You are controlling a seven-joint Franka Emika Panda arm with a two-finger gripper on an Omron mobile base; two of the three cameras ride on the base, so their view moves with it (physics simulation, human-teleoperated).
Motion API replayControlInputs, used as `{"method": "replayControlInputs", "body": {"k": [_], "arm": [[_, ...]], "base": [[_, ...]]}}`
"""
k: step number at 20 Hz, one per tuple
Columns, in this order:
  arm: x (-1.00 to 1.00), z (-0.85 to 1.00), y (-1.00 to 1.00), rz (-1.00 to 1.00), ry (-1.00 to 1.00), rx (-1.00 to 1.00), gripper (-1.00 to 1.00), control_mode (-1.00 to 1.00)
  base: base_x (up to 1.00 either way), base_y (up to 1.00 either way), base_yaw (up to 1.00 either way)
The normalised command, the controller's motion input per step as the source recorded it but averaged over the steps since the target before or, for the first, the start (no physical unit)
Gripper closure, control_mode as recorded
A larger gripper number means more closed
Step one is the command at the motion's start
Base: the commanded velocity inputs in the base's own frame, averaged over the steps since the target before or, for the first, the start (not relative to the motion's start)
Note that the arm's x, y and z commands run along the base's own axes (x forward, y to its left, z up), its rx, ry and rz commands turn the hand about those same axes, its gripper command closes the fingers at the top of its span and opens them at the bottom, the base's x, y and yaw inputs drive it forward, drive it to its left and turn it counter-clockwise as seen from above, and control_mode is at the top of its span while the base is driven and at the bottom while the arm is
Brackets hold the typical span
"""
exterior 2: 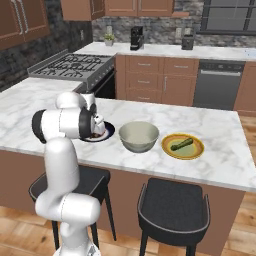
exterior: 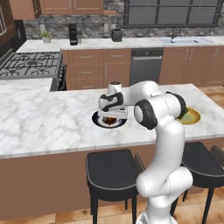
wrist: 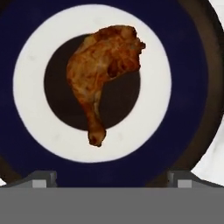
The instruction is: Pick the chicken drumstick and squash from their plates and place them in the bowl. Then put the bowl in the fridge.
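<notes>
The chicken drumstick (wrist: 103, 74), reddish-brown and lumpy, lies on the dark centre of the black plate (wrist: 35, 87) with the white ring. My gripper (wrist: 111, 179) hangs open straight above it, one dark fingertip over each side of the plate and nothing between them. From the base, the gripper (exterior: 110, 115) hovers low over the black plate (exterior: 97, 119) on the marble island. To its right stands the pale grey-beige bowl (exterior 2: 139, 136), then the yellow-orange plate (exterior 2: 195, 150) carrying the green squash (exterior 2: 181, 144). The fridge is out of view.
Two dark stools (exterior 2: 175, 205) stand against the island's near edge. Behind the island run a gas stove (exterior: 30, 63), wooden cabinets, a dishwasher (exterior: 145, 65) and a sink (exterior: 183, 40). A coffee machine (exterior: 73, 34) sits on the back counter.
</notes>
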Motion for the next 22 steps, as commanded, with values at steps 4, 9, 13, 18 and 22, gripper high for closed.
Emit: {"method": "replayControlInputs", "body": {"k": [4,9,13,18,22], "arm": [[0.27,-0.23,0.08,0.0,0.11,-0.02,-1.0,-1.0],[0.23,-0.22,0.07,0.0,0.1,-0.02,-1.0,-1.0],[0.27,-0.18,0.01,0.0,0.08,0.0,-1.0,-1.0],[0.26,-0.18,0.0,0.0,0.08,0.0,-1.0,-1.0],[0.13,-0.22,0.0,0.0,0.08,0.0,-1.0,-1.0]], "base": [[0.0,0.0,0.0],[0.0,0.0,0.0],[0.0,0.0,0.0],[0.0,0.0,0.0],[0.0,0.0,0.0]]}}
